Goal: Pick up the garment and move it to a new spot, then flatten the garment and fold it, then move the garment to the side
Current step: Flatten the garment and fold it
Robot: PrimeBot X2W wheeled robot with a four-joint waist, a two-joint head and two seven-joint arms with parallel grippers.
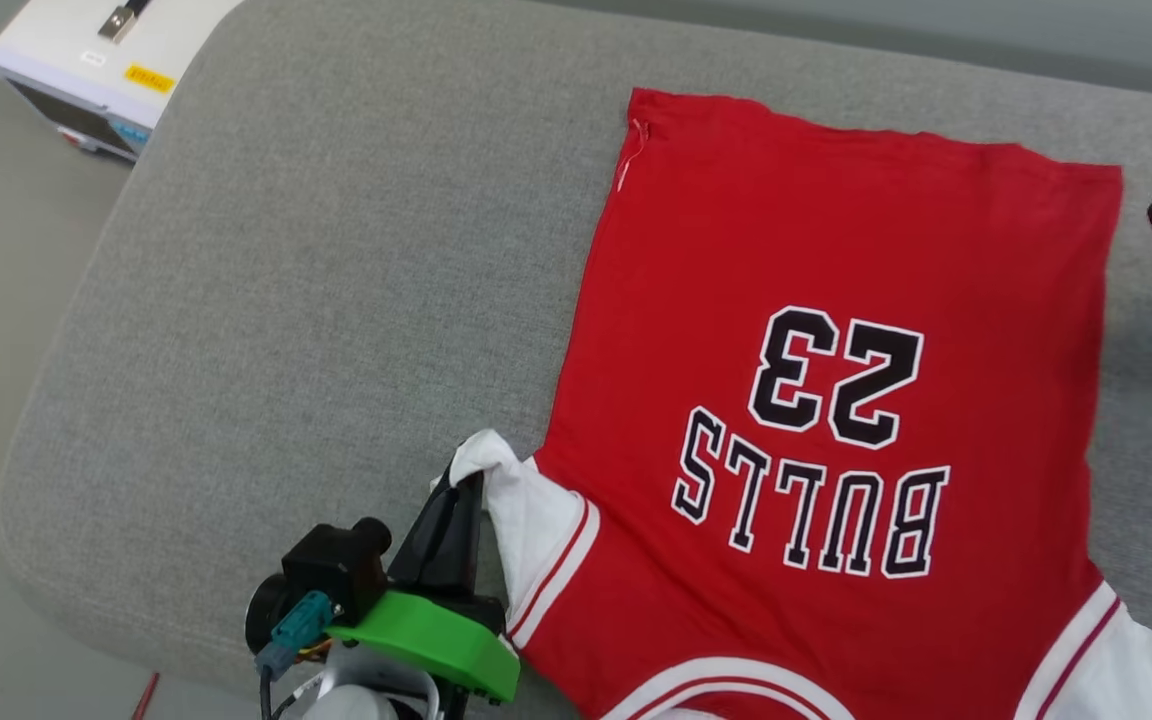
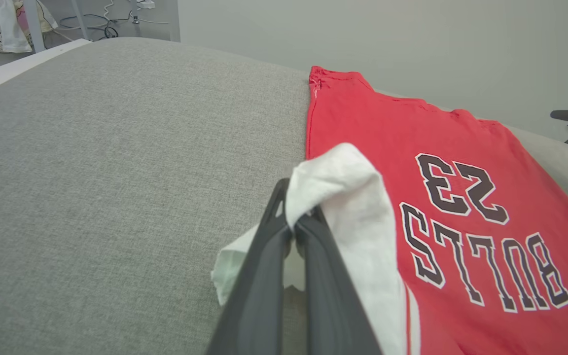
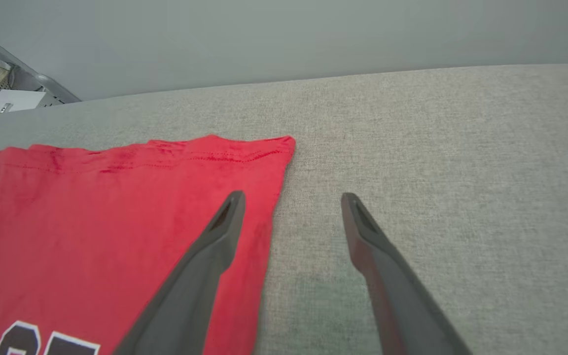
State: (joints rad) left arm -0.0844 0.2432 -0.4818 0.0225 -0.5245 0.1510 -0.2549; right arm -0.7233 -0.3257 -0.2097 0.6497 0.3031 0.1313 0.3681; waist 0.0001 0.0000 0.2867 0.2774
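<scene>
Flattening, likely: left gripper (image 2: 296,219) pinches the shirt's (image 1: 836,230) white sleeve (image 2: 348,177) at its tips; right gripper (image 3: 291,202) (spread, empty) straddles the shirt's edge. Next: draw the sleeve outward, flat.

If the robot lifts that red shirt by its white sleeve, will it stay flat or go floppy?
Probably floppy: the sleeve droops over the left end effector. The shirt looks thin and light, so it'd likely hang and wrinkle.
</scene>
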